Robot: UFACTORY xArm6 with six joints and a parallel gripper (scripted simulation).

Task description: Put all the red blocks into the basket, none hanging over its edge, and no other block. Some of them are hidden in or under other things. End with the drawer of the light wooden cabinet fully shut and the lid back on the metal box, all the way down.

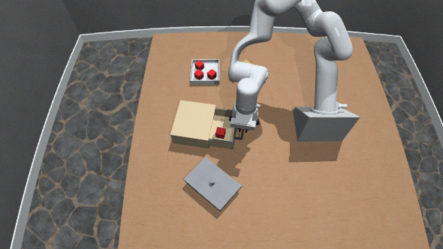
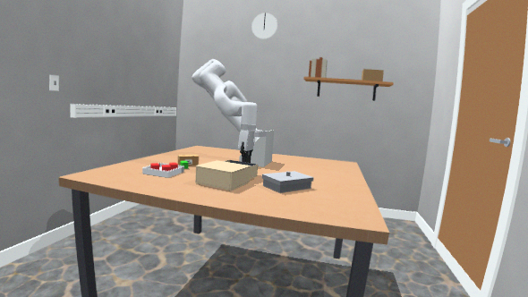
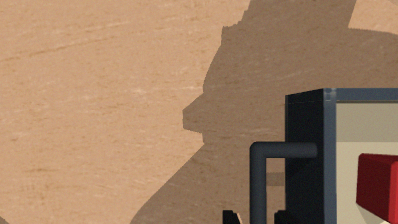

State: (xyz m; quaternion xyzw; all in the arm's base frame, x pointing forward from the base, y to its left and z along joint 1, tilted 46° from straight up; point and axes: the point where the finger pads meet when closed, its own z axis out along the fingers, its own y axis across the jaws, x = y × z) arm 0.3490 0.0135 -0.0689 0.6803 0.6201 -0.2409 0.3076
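Three red blocks [image 1: 199, 65] [image 1: 199, 74] [image 1: 212, 73] lie inside the white basket [image 1: 204, 82] [image 2: 163, 173]. Another red block [image 1: 220, 132] [image 3: 377, 185] lies in the pulled-out drawer [image 3: 330, 125] of the light wooden cabinet [image 1: 193, 120] [image 2: 215, 171]. My gripper [image 2: 245, 158] [image 3: 256, 218] is low at the drawer front, slightly open, with its fingertips on either side of the dark handle [image 3: 257, 185] and gaps beside the bar. The grey lid [image 1: 206, 172] [image 2: 288, 176] lies on the metal box [image 2: 288, 184]; the box's inside is hidden.
A green block [image 2: 184, 165] and a small brown box [image 2: 188, 159] stand near the basket, mostly hidden by the arm in the top view. The metal box is beside the cabinet, on the side away from the basket. The robot's grey base [image 1: 323, 125] stands beyond the drawer's open end.
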